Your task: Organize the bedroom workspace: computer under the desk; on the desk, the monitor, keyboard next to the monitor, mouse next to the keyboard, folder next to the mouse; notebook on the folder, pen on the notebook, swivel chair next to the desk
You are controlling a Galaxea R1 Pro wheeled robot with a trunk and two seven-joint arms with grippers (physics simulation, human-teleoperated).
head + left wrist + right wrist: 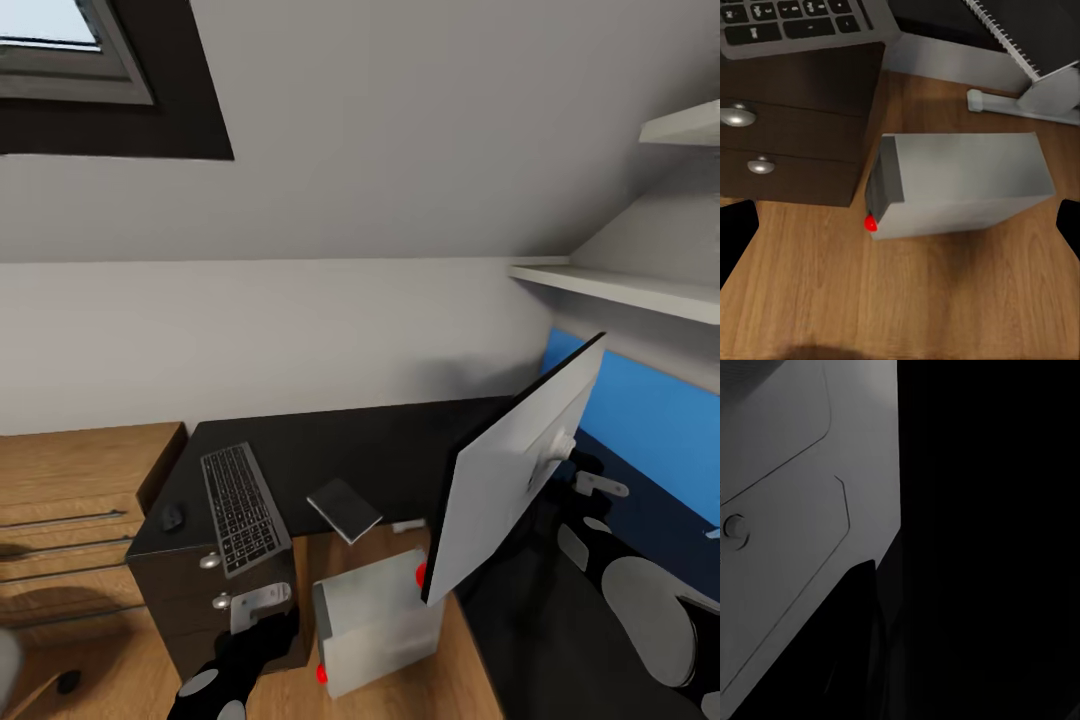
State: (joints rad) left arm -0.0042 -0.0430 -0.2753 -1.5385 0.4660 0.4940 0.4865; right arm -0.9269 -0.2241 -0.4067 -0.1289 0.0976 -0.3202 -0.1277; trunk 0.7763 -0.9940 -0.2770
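Note:
The grey computer tower (375, 620) (960, 184) lies on the wooden floor beside the dark desk (350, 450). My left gripper (268, 612) (900, 232) hangs open above it, touching nothing. On the desk's left part lie the keyboard (240, 505) (795, 26) and a small dark mouse (172, 515) to its left. A flat dark book (343, 508), notebook or folder, pokes over the desk's front edge. The white-backed monitor (510, 470) (795, 495) hangs tilted in the air off the desk's right end, my right gripper (562, 448) shut on its back.
Dark drawers (215, 590) (787, 142) sit under the keyboard. A wooden dresser (70, 500) stands at the left, white shelves (620, 285) on the right wall. A small white piece (408, 525) lies near the desk's edge. My right arm (640, 600) crosses the lower right.

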